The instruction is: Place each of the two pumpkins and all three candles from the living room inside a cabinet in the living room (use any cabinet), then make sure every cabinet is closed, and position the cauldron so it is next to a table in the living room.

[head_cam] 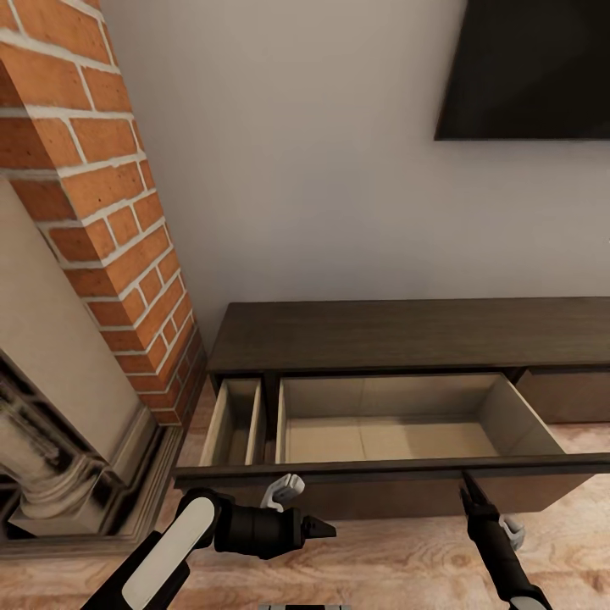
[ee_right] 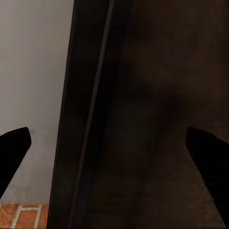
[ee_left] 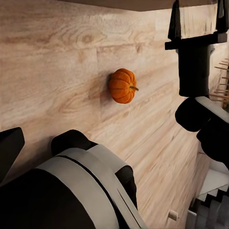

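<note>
A small orange pumpkin (ee_left: 121, 86) lies on the plank floor (ee_left: 57, 71); my left gripper (head_cam: 326, 532) hangs open well short of it, low in front of the cabinet. The dark brown cabinet (head_cam: 407, 335) has its wide drawer (head_cam: 390, 440) pulled out, with bare tan insides. A narrow drawer (head_cam: 233, 424) to its left is also out. My right gripper (head_cam: 468, 487) is open and empty, its tips at the top edge of the wide drawer's front panel (ee_right: 157, 119). The right gripper (ee_left: 196, 21) also stands past the pumpkin. The candles, cauldron and table are out of view.
A red brick fireplace (head_cam: 110, 212) with a pale stone surround stands close on the left of the cabinet. A black TV (head_cam: 534, 68) hangs on the pale wall above. A closed drawer front (head_cam: 563, 396) is at the right. Part of my own grey and black body (ee_left: 81, 186) sits near the left wrist camera.
</note>
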Motion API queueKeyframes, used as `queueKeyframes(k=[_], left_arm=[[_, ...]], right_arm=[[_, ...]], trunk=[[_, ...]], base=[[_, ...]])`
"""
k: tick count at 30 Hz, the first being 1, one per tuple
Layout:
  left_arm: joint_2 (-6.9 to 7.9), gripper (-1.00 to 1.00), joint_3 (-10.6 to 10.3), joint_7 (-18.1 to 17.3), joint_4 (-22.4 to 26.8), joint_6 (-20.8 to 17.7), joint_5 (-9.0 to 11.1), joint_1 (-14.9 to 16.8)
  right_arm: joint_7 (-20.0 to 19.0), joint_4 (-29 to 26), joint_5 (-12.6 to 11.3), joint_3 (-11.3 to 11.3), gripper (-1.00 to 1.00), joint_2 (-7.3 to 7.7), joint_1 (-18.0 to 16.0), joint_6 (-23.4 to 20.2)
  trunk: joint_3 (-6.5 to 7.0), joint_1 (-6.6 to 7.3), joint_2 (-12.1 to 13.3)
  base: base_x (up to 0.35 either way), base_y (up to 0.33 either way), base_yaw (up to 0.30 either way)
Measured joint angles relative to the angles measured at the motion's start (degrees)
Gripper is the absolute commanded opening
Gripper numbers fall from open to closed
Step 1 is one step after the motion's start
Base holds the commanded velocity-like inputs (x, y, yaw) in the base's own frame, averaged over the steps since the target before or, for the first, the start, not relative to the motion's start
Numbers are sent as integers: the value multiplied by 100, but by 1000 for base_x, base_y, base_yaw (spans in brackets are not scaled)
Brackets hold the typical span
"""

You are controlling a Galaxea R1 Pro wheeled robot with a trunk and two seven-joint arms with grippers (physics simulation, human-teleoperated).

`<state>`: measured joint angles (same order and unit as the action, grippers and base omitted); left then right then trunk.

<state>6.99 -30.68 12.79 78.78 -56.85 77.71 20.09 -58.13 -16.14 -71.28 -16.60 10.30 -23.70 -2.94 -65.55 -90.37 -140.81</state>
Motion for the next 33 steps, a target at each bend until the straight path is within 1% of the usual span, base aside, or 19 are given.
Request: queueKeyframes(k=[11, 18, 33], left_arm=[[0, 100, 5, 0, -6, 0, 0, 0], [17, 100, 44, -8, 0, -1, 5, 0], [18, 100, 16, -9, 0, 0, 7, 0]], right_arm=[[16, 5, 0, 0, 100, 5, 0, -15], [31, 32, -6, 0, 100, 5, 0, -15], [34, 71, -7, 0, 100, 3, 0, -45]], trunk=[[0, 0, 0], [0, 0, 0], [0, -2, 0]], base=[[0, 0, 0], [-12, 0, 0], [-168, 0, 0]])
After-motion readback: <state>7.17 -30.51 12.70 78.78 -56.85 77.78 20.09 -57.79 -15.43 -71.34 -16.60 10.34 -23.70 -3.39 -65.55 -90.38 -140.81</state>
